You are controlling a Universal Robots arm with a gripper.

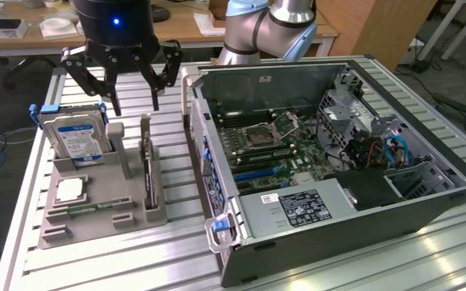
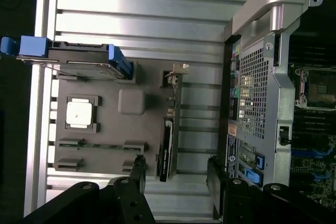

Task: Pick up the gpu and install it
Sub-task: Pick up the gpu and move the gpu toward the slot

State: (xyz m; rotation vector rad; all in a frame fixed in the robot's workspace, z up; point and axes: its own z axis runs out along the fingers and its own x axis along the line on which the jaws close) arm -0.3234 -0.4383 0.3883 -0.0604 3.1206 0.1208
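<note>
Gpu (image 1: pixel 148 173) stands on edge in grey holder (image 1: pixel 95 224), below gripper (image 1: pixel 136 109); fingers spread, empty; card's long axis crosses their closing line.

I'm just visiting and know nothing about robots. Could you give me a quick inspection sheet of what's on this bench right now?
Surface: ribbed metal table.
Job's things: gpu stands on edge in the grey holder; open computer case beside it.
Clutter: hard drive and processor chip in the same holder.
Hand: open, hovering above the holder, holding nothing.
Cables: blue and red cables inside the case.
Surroundings: wooden desks behind.
</note>
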